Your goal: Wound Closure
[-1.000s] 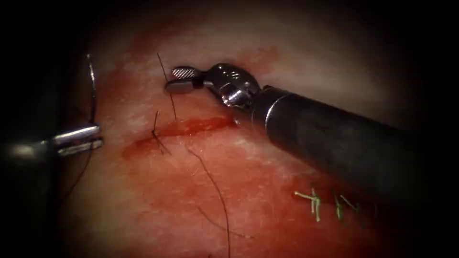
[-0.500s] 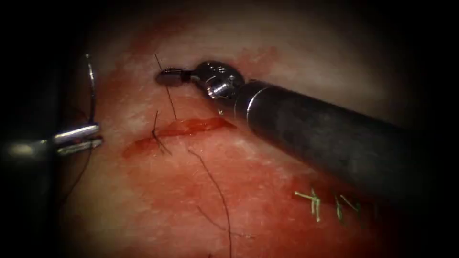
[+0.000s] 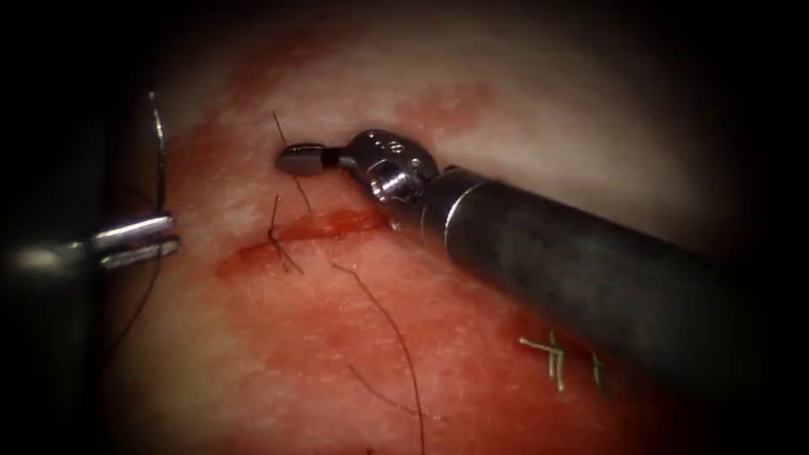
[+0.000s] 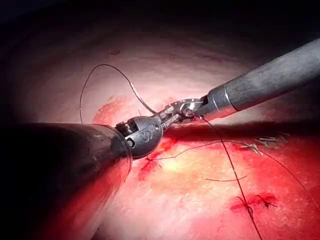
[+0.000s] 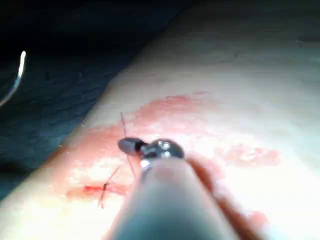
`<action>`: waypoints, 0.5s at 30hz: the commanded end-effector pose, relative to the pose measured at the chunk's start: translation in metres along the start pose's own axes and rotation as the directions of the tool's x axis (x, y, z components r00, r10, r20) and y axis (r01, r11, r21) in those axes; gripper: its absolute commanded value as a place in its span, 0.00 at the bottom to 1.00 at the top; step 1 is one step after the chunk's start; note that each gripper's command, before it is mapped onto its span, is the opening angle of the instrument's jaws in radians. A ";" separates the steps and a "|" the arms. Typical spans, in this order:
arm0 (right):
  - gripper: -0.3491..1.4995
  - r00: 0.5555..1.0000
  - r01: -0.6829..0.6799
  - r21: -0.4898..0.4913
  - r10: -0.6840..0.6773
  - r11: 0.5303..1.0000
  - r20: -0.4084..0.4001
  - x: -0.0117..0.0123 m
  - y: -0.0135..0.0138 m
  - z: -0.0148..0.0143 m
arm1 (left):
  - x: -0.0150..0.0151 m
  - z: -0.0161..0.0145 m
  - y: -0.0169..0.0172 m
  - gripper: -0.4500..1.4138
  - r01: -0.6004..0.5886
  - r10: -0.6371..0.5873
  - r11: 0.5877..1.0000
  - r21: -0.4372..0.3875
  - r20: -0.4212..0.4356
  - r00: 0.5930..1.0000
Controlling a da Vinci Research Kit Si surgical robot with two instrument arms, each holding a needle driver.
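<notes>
Dark surroundings on all sides, one bright central pool of light

Two needle-driver tools: left tool (image 3: pixel 139 238) and right tool (image 3: pixel 301 158); one curved needle (image 3: pixel 158 143); one open cut (image 3: pixel 312 229) in the tissue (image 3: pixel 472 109); one dark knotted stitch (image 3: pixel 275 238); two pale green stitches (image 3: pixel 556 358).

Endoscope overhead-front; wrist cams close along shafts; shared: cut (image 3: pixel 312 229), right tool (image 3: pixel 297 158).
</notes>
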 end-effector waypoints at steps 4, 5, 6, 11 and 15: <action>0.00 1.000 0.003 0.009 -0.003 1.000 -0.004 0.0001 -0.0006 0.0010 | -0.0004 0.0007 0.0000 0.00 -0.001 0.001 1.000 -0.001 -0.001 1.000; 0.00 1.000 -0.003 0.010 0.003 1.000 -0.007 0.0001 -0.0007 0.0010 | -0.0005 0.0007 0.0000 0.00 -0.001 0.001 1.000 -0.001 -0.001 1.000; 0.00 1.000 0.015 0.012 -0.015 1.000 -0.012 0.0001 -0.0007 0.0010 | -0.0006 0.0007 -0.0001 0.00 -0.001 0.001 1.000 -0.001 -0.001 1.000; 0.15 0.989 0.124 0.013 -0.123 0.992 -0.087 0.0003 -0.0004 0.0008 | -0.0019 0.0011 -0.0003 0.00 0.015 -0.015 1.000 0.002 0.005 1.000; 0.42 0.975 0.170 0.016 -0.166 0.985 -0.148 0.0008 -0.0002 -0.0002 | -0.0036 0.0017 -0.0007 0.00 0.024 -0.024 1.000 0.006 0.013 1.000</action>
